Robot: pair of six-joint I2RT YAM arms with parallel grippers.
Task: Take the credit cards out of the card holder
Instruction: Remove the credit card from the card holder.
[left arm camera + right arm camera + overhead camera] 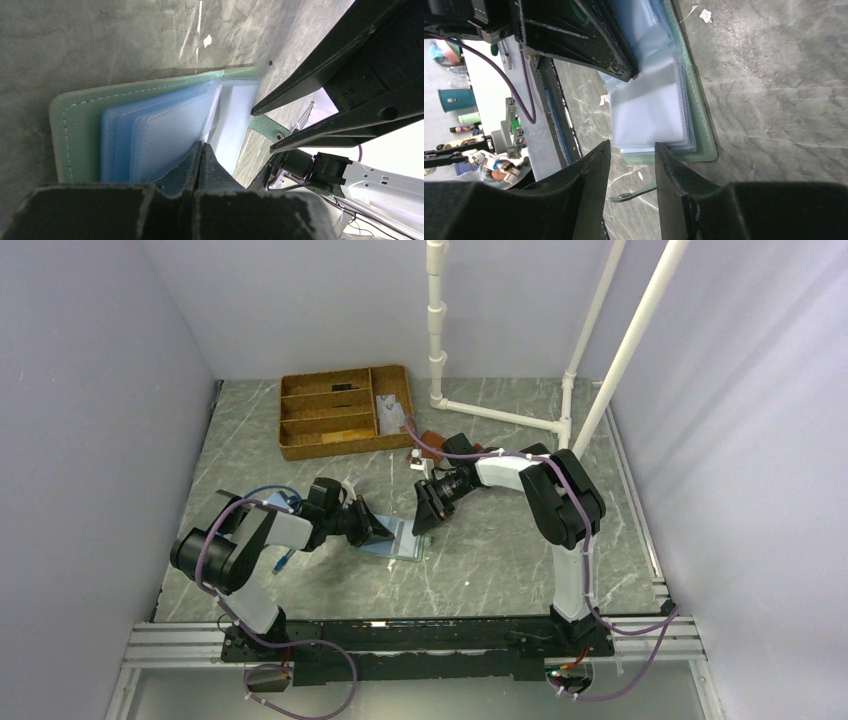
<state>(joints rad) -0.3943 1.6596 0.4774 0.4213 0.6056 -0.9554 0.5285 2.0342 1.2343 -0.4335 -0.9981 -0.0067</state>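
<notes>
The card holder [396,541] lies opened flat on the table [500,570], about midway between its left and right edges and closer to the near edge. Its cover is pale green with a stitched border and rounded corners [75,125], and a stack of bluish, translucent plastic sleeves [649,110] fans out on top. My left gripper [201,146] is clenched, its tips down against the sleeves. My right gripper [630,147] has its jaws parted at the holder's edge, gripping nothing I can see.
</notes>
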